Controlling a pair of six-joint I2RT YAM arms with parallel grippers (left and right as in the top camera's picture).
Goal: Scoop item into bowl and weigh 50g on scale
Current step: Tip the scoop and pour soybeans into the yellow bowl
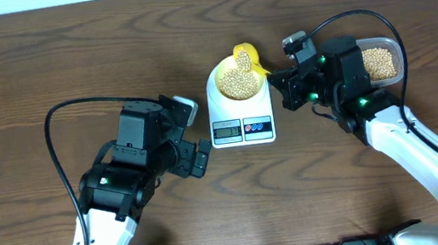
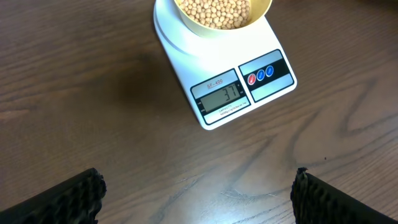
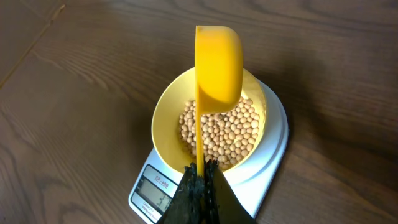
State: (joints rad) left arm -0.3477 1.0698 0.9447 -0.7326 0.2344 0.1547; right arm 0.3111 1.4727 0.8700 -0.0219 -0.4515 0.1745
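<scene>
A pale yellow bowl (image 1: 237, 81) holding tan beans (image 1: 239, 78) sits on the white scale (image 1: 241, 123). The scale's display (image 2: 222, 96) reads 37. My right gripper (image 1: 280, 79) is shut on the handle of a bright yellow scoop (image 1: 247, 58), which is tipped on its side over the bowl. In the right wrist view the scoop (image 3: 217, 65) is turned over the beans (image 3: 224, 130) in the bowl (image 3: 165, 121), with the jaws (image 3: 200, 174) clamped on the handle. My left gripper (image 1: 200, 155) is open and empty, left of the scale.
A clear plastic tub (image 1: 382, 61) with more beans stands at the right, behind the right arm. The wooden table (image 1: 40, 70) lies all around. Cables loop over both arms.
</scene>
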